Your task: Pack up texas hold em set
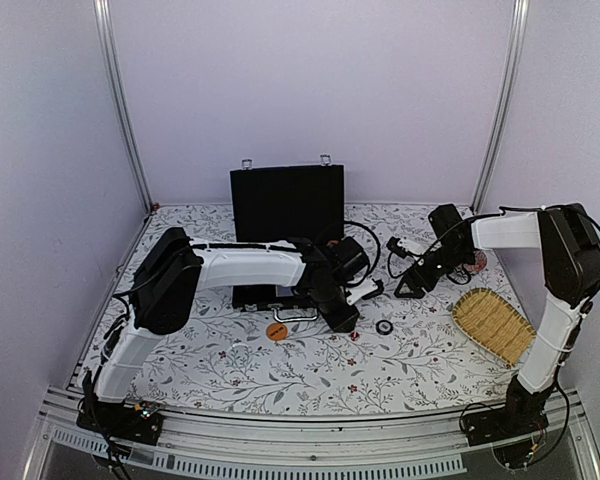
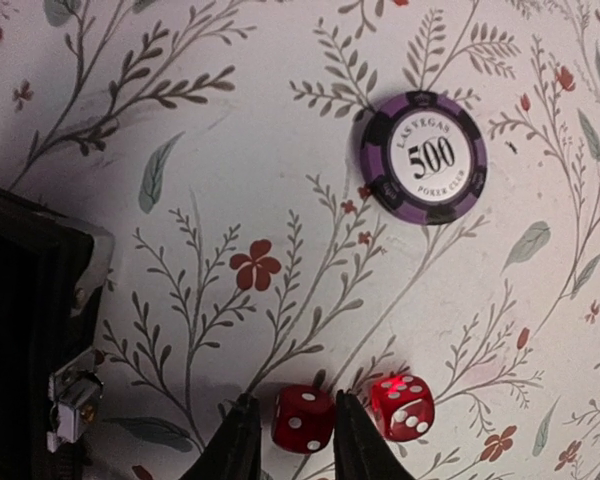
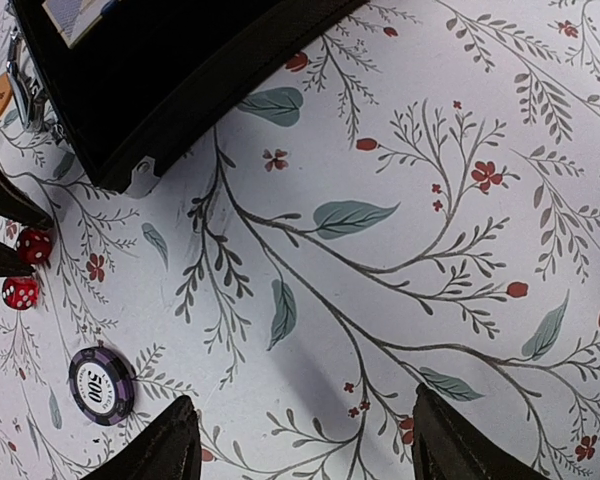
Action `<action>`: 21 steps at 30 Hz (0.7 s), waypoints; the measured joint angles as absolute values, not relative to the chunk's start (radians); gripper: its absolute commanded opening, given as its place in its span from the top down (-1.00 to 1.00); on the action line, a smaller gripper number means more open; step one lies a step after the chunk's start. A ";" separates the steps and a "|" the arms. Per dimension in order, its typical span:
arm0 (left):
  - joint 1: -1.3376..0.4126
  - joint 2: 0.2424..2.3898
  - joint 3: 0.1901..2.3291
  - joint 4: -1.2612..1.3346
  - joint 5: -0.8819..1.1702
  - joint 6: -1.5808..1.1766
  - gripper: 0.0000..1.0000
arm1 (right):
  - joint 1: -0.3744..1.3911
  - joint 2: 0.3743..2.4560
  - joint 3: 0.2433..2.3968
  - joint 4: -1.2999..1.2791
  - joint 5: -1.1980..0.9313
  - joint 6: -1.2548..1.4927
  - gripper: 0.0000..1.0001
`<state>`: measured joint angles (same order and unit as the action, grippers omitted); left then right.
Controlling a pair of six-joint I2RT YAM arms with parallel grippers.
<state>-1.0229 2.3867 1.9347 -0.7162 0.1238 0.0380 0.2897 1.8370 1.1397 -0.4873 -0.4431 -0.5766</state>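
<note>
The black case (image 1: 287,200) stands open at the back centre, lid upright; its corner shows in the left wrist view (image 2: 30,330) and the right wrist view (image 3: 180,70). My left gripper (image 2: 295,400) is low over the table, its jaws slightly apart on either side of a red die (image 2: 303,419); the right finger touches it and a small gap shows on the left. A second red die (image 2: 401,406) lies just to the right. A purple 500 chip (image 2: 424,157) lies beyond. An orange disc (image 1: 277,331) lies before the case. My right gripper (image 3: 300,450) is wide open and empty above bare cloth.
A woven yellow basket (image 1: 493,325) lies at the right. A red patterned dish (image 1: 473,262) sits behind the right gripper (image 1: 415,280). The floral tablecloth (image 1: 230,370) covers the table. The left arm (image 1: 250,265) stretches across the case's front.
</note>
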 measured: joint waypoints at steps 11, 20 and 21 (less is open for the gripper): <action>-1.023 2.387 1.932 -0.718 0.119 0.057 0.67 | 0.290 1.842 1.140 -0.493 -0.443 -0.577 -0.46; -1.016 2.354 1.929 -0.735 0.108 0.055 0.69 | 0.290 1.842 1.140 -0.494 -0.443 -0.577 -0.46; -1.015 2.339 1.929 -0.737 0.105 0.052 0.69 | 0.290 1.842 1.140 -0.494 -0.443 -0.577 -0.46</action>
